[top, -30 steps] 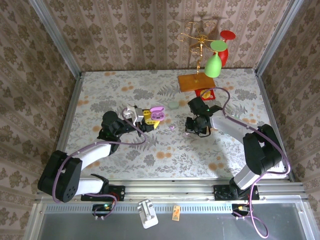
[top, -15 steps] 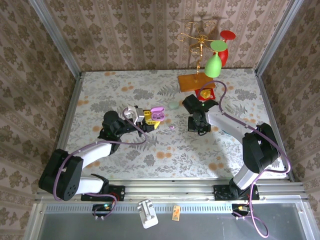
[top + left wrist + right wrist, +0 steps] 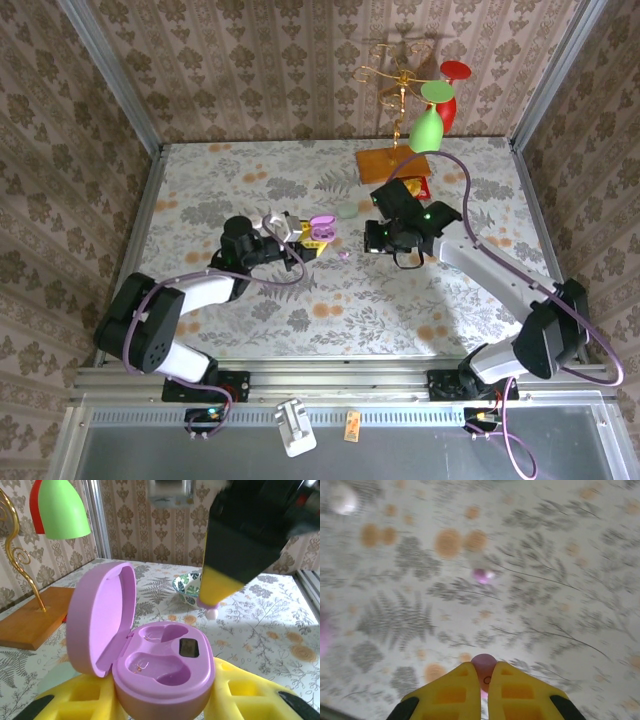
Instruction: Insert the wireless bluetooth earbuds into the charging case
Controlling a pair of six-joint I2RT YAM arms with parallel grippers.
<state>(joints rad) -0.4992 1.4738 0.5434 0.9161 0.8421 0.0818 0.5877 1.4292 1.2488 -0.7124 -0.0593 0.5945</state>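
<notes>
Lilac earbud (image 3: 484, 661) in right pincer (image 3: 484, 676)

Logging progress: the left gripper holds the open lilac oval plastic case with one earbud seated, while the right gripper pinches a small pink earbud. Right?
No earbud is seated: the left wrist view shows both sockets of the open lilac oval plastic case empty. The left gripper holds it; the right gripper pinches a small pink earbud.

The charging case (image 3: 160, 675) sits in my left gripper (image 3: 306, 238), its lid standing up on its far side. To its right, my right gripper (image 3: 484, 674) pinches an earbud (image 3: 484, 663) above the table (image 3: 300, 300). A loose earbud (image 3: 344, 256) lies on the table between both grippers, and a dish (image 3: 347, 211) lies just beyond it.
</notes>
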